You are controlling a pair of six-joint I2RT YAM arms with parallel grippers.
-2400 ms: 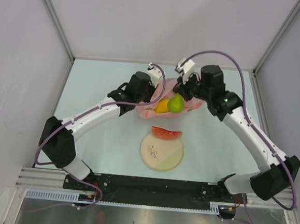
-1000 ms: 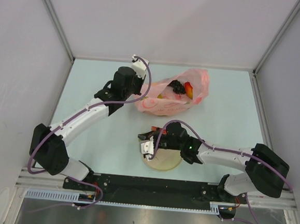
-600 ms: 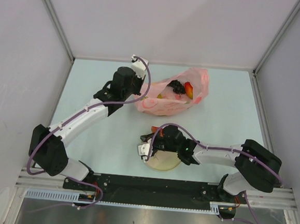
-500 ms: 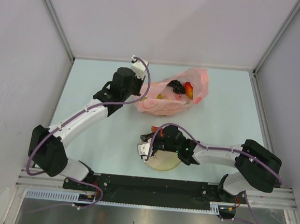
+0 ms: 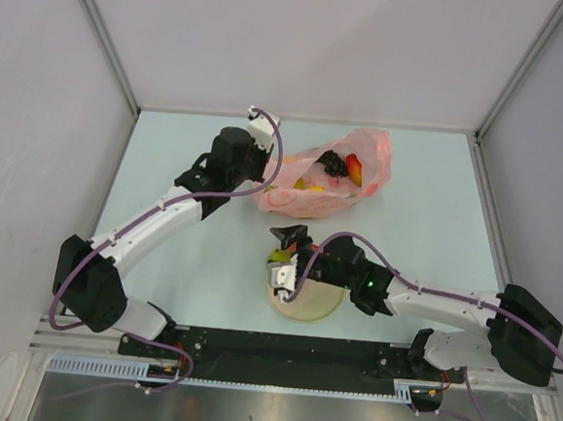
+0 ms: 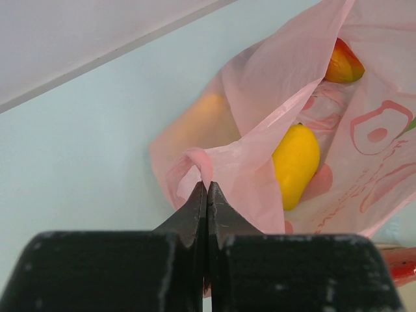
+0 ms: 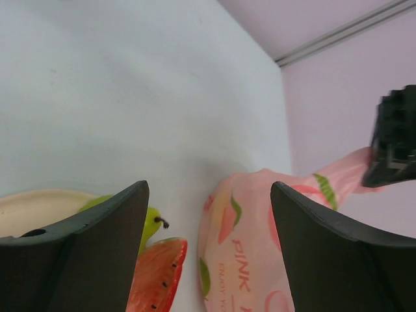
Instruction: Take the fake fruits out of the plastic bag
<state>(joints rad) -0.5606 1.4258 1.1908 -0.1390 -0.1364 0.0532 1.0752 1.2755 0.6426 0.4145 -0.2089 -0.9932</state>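
Note:
The pink plastic bag (image 5: pixel 307 198) lies on the table with its mouth open. My left gripper (image 5: pixel 257 173) is shut on a fold of its rim (image 6: pixel 207 162). Inside the plastic bag (image 6: pixel 260 91) lie a yellow fruit (image 6: pixel 296 162) and a red piece (image 6: pixel 341 62); a dark grape bunch (image 5: pixel 332 162) shows from above. My right gripper (image 7: pixel 208 188) stands open with nothing between its fingers, just over the green pear (image 7: pixel 151 224) and the watermelon slice (image 7: pixel 156 276). Both lie at the cream plate's (image 7: pixel 39 208) far rim. From above the right gripper (image 5: pixel 287 242) hides the slice.
The plate (image 5: pixel 315 306) sits near the front edge between the arm bases. The bag (image 7: pixel 260 260) lies just beyond the slice. Grey walls close the table in at the back and both sides.
My right gripper has opened and let go of the green pear at the plate's rim, and its arm has shifted a lot. The left gripper still pinches the bag.

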